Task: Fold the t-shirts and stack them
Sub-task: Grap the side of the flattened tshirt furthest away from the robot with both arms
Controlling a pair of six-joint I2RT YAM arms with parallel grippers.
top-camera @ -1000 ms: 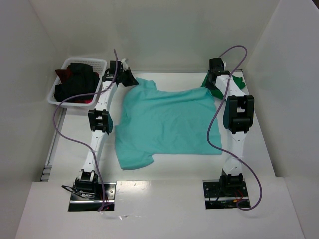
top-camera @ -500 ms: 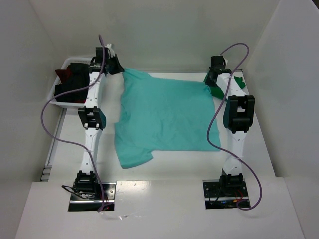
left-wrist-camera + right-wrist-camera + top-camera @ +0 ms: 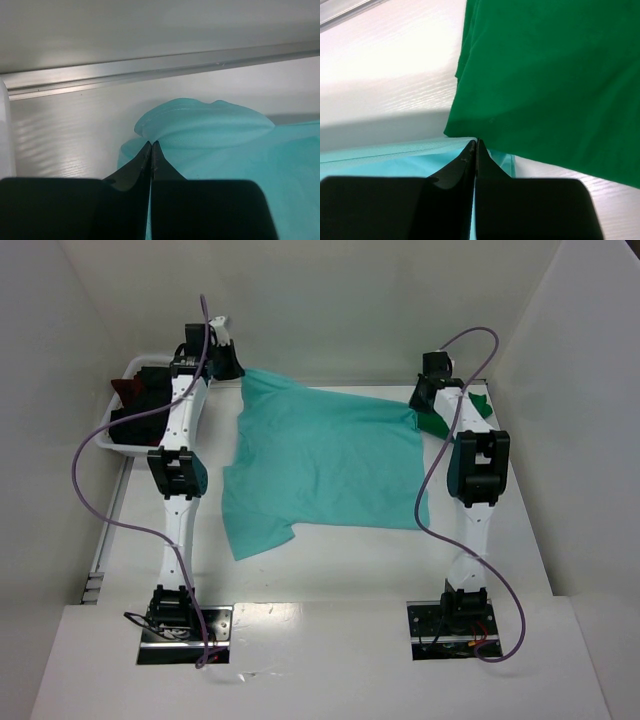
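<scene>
- Teal t-shirt (image 3: 320, 465) is spread over the middle of the worktop (image 3: 330, 570), with its far edge strung between the two grippers.
- Left gripper (image 3: 238, 372): at the far-left, beside the basket. Jaws are pressed together, pinching the teal shirt's far-left corner. In the wrist view cloth bunches just past the fingertips (image 3: 146, 152).
- Right gripper (image 3: 416, 410): at the far-right. Jaws are together on the teal shirt's far-right edge.
- Green t-shirt (image 3: 545, 85) lies in the far-right corner of the worktop. Its edge touches the right gripper's tips and it is partly under that arm in the top view.
- One sleeve of the teal shirt points toward the near-left, flat on the worktop.
- White lattice basket (image 3: 112, 436) sits in the far-left corner and holds a black t-shirt (image 3: 150, 400) and a dark red t-shirt (image 3: 122, 388).
</scene>
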